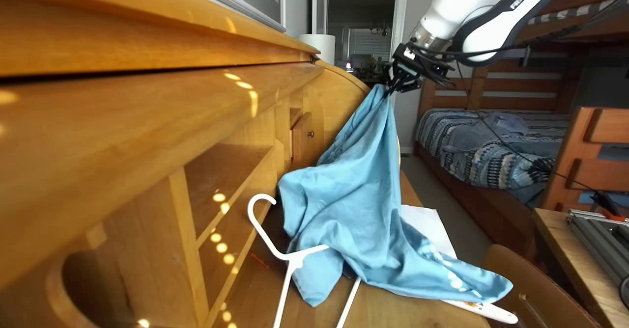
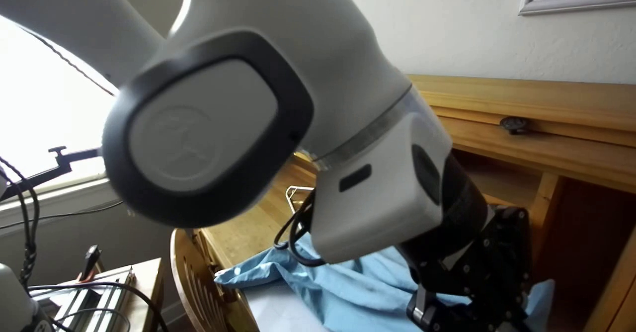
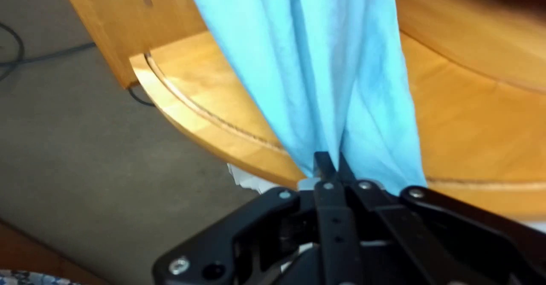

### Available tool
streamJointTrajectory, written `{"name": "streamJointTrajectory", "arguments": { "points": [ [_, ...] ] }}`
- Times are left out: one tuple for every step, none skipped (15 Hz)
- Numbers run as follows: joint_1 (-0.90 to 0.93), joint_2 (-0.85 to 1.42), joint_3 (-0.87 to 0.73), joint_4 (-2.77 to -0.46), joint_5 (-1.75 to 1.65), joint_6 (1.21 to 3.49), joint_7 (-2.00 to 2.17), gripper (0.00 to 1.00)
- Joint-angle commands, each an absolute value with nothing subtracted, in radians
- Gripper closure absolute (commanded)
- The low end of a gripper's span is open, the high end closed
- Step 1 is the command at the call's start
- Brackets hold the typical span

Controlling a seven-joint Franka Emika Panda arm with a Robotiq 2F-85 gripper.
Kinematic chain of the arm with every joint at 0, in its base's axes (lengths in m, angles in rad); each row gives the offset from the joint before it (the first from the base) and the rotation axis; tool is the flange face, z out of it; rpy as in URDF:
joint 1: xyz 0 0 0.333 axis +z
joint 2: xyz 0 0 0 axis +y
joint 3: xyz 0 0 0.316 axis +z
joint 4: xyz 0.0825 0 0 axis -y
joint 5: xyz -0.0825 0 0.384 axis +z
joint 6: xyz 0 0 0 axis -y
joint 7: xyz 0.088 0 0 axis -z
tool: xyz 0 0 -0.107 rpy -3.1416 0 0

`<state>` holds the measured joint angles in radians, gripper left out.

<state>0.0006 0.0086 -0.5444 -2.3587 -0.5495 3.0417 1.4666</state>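
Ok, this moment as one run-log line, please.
gripper: pinching blue cloth | cloth: top held up, lower part on desk | white hanger: partly hidden by cloth

Creased blue cloth (image 1: 356, 200) hangs from the tool (image 3: 334, 166) — lower folds on desk (image 1: 398, 311).

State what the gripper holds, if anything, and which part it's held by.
The gripper holds the cloth by its bunched upper end; the rest hangs down onto the desk. Whether that end is a corner cannot be told.
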Motion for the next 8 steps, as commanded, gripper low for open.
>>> {"name": "streamJointTrajectory", "arguments": {
  "points": [
    [-0.051,-0.136,-0.553,-2.331,-0.825,3.046,1.701,1.00],
    [-0.101,-0.170,-0.506,-2.311,-0.906,3.032,1.771,1.00],
    [-0.152,-0.209,-0.451,-2.297,-0.983,3.017,1.844,1.00],
    [-0.192,-0.261,-0.393,-2.302,-1.061,2.978,1.925,1.00],
    [-0.223,-0.312,-0.344,-2.320,-1.132,2.942,2.000,1.00],
    [-0.246,-0.336,-0.294,-2.339,-1.195,2.891,2.077,1.00],
    [-0.255,-0.359,-0.251,-2.357,-1.257,2.842,2.152,1.00],
    [-0.252,-0.374,-0.220,-2.389,-1.282,2.797,2.194,1.00]
  ]
}}
